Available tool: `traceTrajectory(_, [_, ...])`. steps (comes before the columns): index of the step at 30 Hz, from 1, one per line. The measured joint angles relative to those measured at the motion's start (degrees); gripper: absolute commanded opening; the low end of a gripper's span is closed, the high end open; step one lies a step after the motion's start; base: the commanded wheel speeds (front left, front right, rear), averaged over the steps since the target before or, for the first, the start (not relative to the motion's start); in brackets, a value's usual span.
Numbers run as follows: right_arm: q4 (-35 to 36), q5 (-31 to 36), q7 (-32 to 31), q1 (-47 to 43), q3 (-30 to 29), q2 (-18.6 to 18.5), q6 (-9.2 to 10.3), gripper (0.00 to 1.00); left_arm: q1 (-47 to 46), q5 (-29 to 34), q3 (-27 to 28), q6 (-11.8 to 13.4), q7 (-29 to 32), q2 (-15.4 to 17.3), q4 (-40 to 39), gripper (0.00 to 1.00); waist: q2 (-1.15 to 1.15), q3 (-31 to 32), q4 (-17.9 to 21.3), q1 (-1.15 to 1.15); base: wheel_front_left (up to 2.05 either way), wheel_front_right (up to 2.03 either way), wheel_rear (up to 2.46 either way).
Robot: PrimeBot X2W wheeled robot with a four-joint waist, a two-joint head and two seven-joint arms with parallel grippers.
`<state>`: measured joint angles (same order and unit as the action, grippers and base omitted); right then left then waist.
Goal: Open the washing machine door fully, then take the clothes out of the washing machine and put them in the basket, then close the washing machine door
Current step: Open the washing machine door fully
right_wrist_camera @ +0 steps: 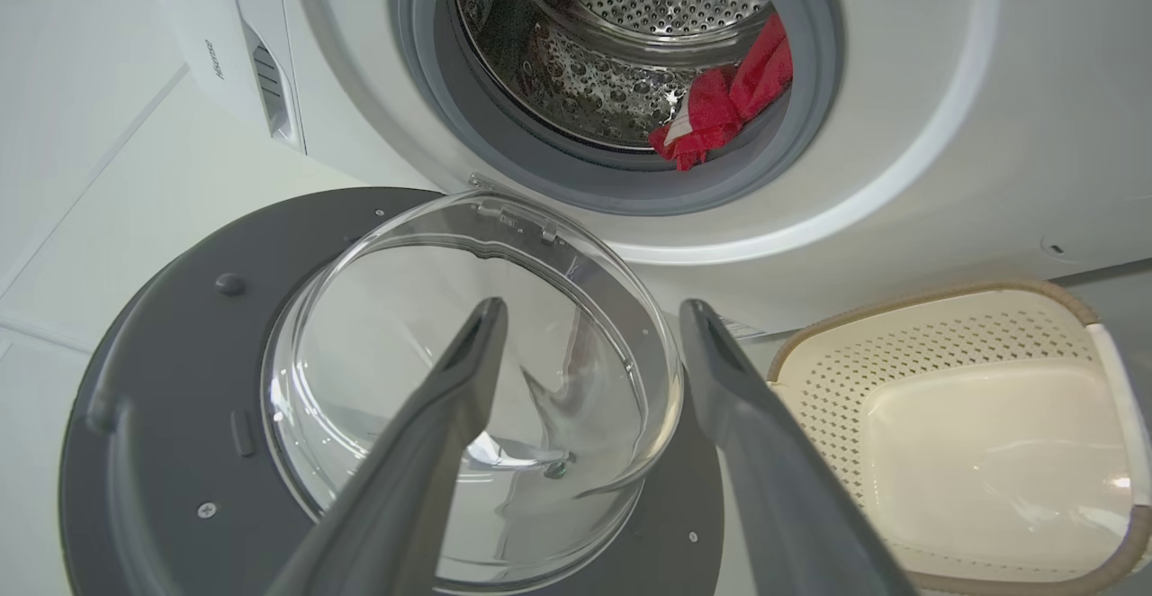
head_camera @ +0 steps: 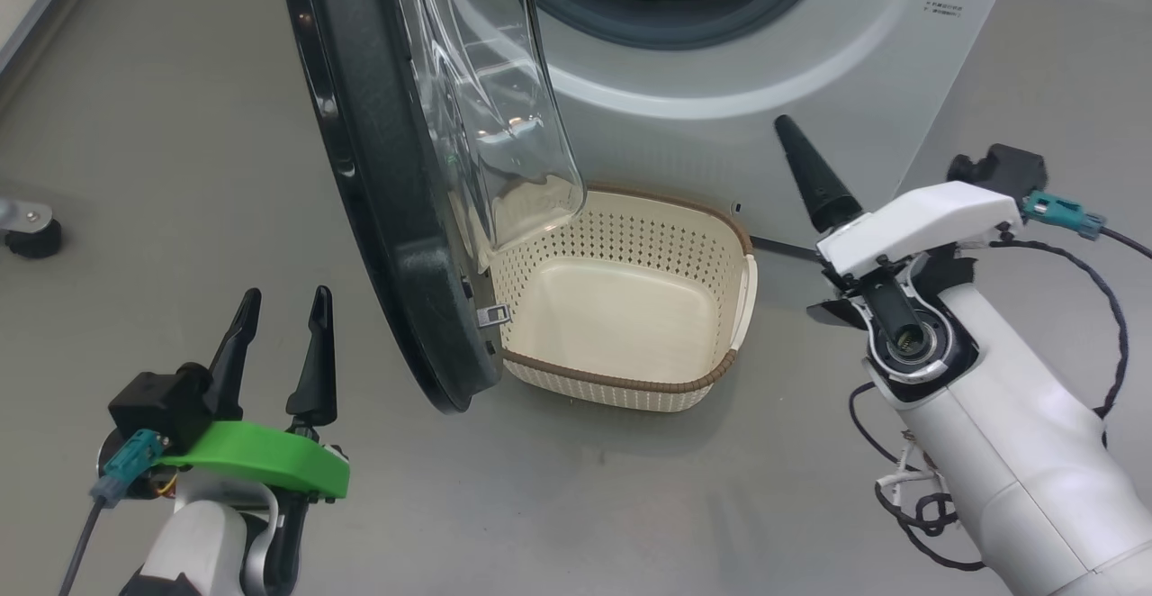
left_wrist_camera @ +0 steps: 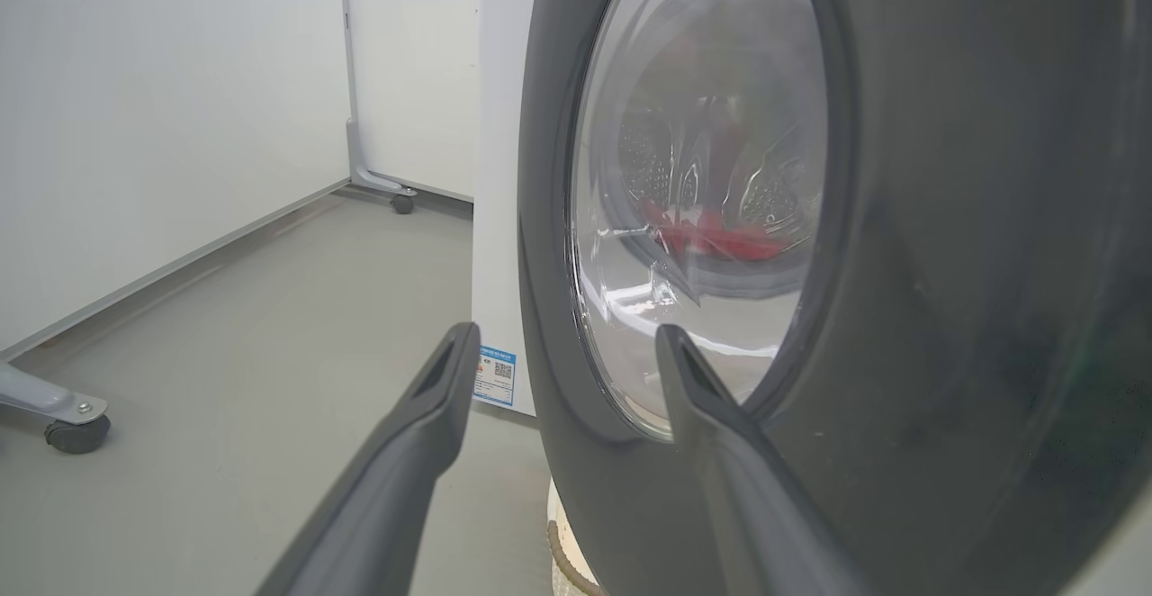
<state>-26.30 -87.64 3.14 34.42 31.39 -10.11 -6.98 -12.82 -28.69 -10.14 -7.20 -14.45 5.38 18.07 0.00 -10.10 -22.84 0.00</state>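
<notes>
**Door's swung open, both grippers empty, red stuff sitting in the drum**

We've got the left gripper [head_camera: 286, 299] low at 8 o'clock in the head view, fingers pointing up and spread apart with nothing between them. The right gripper [right_wrist_camera: 596, 308] sits around 3 o'clock on a bent pale forearm [head_camera: 1008, 434], turned sideways, jaws apart and empty too. The washing machine door [head_camera: 387, 218] hangs open, edge-on, from 11 o'clock down to the centre. Its glass bowl [head_camera: 504, 128] bulges toward the basket [head_camera: 621, 386], which sits just beside it on the floor [head_camera: 180, 128] in front of the washing machine [head_camera: 720, 65]. That door stands between the left gripper and the drum [right_wrist_camera: 576, 83]. The clothes [right_wrist_camera: 720, 110] lie at the drum's lip, at 1 o'clock above the right fingertips in that wrist view, well apart from them.
</notes>
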Motion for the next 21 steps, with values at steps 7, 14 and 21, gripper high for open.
traceTrajectory(7, [-4.4,13.3,13.2,0.0,1.1,-4.4,0.00,1.00,0.8,0.1,0.2,0.0,0.0,0.0,0.0,1.00,0.00,0.5,0.3,0.00,0.00,0.00,0.00])
traceTrajectory(14, [-5.7,26.6,12.6,0.3,3.0,-5.9,3.42,1.00,1.2,0.5,0.4,0.0,0.0,0.0,0.0,1.00,0.00,1.0,0.4,0.00,0.00,0.00,0.00])
traceTrajectory(21, [-1.7,41.2,11.8,0.7,-2.6,-6.4,10.01,1.00,1.9,0.9,1.1,0.0,0.0,0.0,0.0,1.00,0.00,1.2,0.8,0.00,0.00,0.00,0.00])
